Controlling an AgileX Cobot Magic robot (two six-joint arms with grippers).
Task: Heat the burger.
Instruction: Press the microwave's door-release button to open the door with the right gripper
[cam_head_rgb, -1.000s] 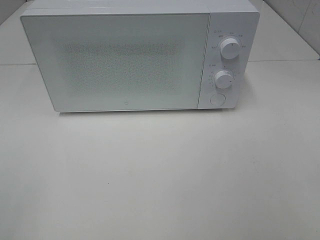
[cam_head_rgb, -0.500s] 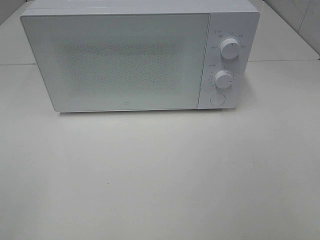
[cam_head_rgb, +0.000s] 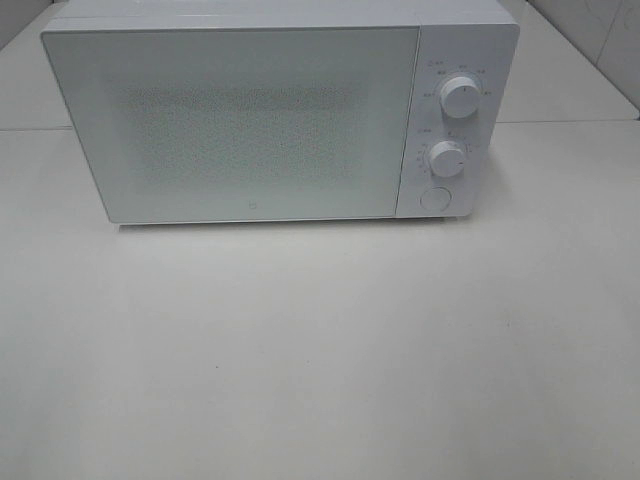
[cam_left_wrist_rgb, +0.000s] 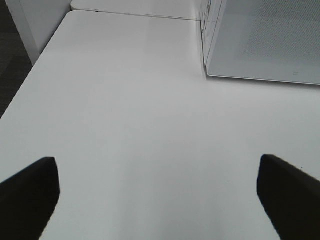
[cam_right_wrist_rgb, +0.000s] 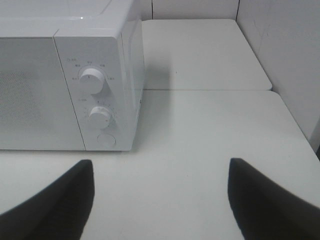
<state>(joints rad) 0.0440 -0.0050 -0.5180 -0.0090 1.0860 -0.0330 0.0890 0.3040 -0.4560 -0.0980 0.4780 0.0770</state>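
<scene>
Surface (cam_head_rgb: 320, 350): white and matte, spreading under both tools, with pale tiled wall behind it.
Microwave (cam_head_rgb: 260, 120): white, standing on the surface beyond the tips of both tools, well apart from either.
Door (cam_head_rgb: 240, 125): shut flush; its speckled window shows nothing of the inside.
Controls: an upper dial (cam_head_rgb: 459, 97), a lower dial (cam_head_rgb: 447, 158) and a round button (cam_head_rgb: 434, 198), stacked on the panel that lies ahead of the right tool.
Left tool (cam_left_wrist_rgb: 156, 165): spread wide, holding nothing, only bare surface between its dark fingers (cam_left_wrist_rgb: 30, 195); the microwave's near corner lies ahead, off toward the right tool's side.
Right tool (cam_right_wrist_rgb: 160, 165): also spread wide and holding nothing, hovering short of the control panel.
Burger: not visible in any view. It is not in front of either tool, and whether it sits behind the shut door cannot be told.
Just changed: nothing to speak of over the last second. Microwave, door and dials sit as they were, apart from a faint flicker in the window's speckle, and neither tool enters the high view.
Meaning for the task: this looks like a pause. Either heating is under way behind the door or the work has not begun, and these views cannot settle which.
</scene>
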